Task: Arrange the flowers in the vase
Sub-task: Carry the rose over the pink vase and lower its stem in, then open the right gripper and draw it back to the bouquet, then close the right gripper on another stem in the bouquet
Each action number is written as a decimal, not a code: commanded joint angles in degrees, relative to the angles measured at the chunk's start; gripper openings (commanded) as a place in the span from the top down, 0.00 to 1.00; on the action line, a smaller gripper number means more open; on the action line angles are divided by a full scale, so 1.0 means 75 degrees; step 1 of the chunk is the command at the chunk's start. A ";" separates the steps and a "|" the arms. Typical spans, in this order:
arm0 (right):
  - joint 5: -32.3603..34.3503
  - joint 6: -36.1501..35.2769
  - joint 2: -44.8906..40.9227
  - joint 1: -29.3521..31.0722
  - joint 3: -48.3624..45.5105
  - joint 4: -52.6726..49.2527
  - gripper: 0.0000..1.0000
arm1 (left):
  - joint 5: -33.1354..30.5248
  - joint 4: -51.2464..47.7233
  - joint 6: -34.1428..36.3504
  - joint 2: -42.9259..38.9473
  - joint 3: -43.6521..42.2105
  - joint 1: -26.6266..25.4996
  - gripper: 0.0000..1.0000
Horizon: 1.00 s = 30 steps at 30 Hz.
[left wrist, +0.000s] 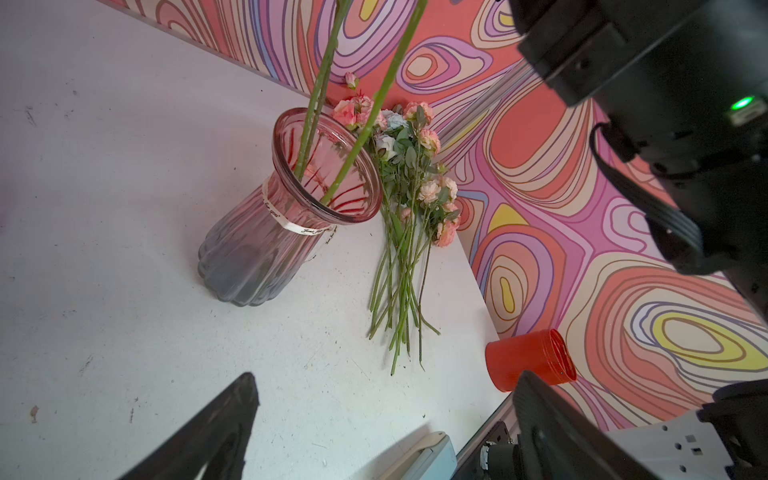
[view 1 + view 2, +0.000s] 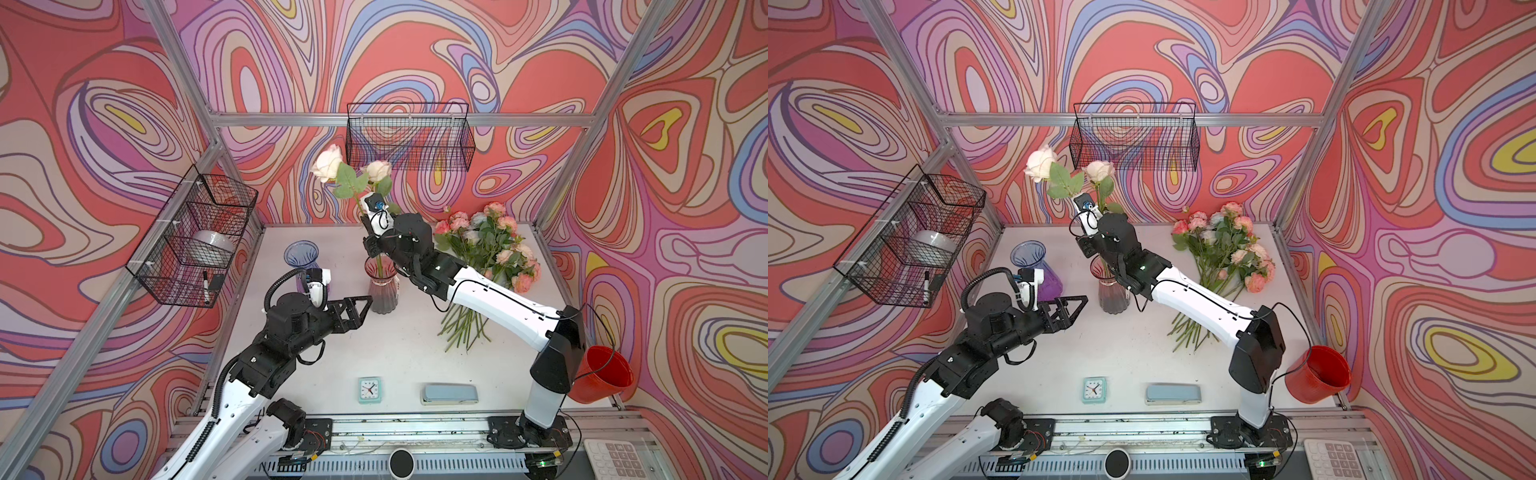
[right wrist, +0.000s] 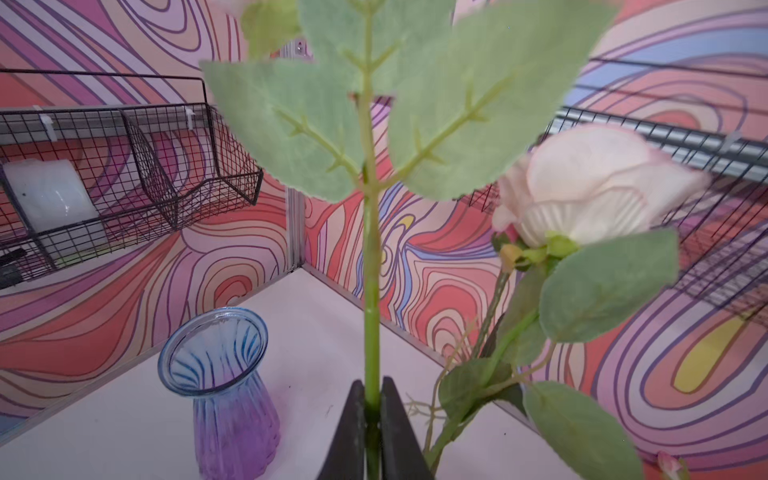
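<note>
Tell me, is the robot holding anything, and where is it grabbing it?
The right tool pinches a cream rose by its green stem, below the leaves. The left tool is open and holds nothing.

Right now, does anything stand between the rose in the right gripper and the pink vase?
Nothing visible. The held rose already has its stem inside the pink vase, beside a second rose; the right gripper grips it above the rim.

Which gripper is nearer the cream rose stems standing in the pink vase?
Right. The right gripper grips one cream rose stem just above the pink vase; the left gripper hangs open, lower down beside the vase's body, off the stems.
</note>
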 commanded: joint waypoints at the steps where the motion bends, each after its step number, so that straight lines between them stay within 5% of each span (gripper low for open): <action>1: -0.0319 0.0567 -0.0272 0.0021 -0.0130 -0.0781 0.79 | -0.0022 -0.0197 0.0183 0.0082 0.0310 -0.0030 0.02; 7: -0.0445 0.1095 -0.0889 0.0017 -0.0587 -0.1038 0.56 | -0.0211 -0.0370 0.0337 0.0292 0.0505 -0.0032 0.02; 16: -0.0626 0.2282 -0.2648 0.0014 -0.2365 -0.0795 0.47 | -0.0224 -0.0371 0.0447 0.0337 0.0606 -0.0030 0.01; 19: 0.0170 0.2968 -0.3148 -0.0018 -0.2996 -0.1272 0.42 | -0.0117 -0.0328 0.0424 0.0289 0.0536 -0.0030 0.00; 22: 0.0364 0.3966 -0.3573 -0.0574 -0.3756 -0.1878 0.42 | 0.0018 -0.0237 0.0371 0.0202 0.0373 -0.0036 0.00; 30: -0.0977 0.5874 -0.4043 -0.3142 -0.5974 -0.2061 0.53 | 0.0289 0.0010 0.0103 0.0001 -0.0208 -0.0032 0.01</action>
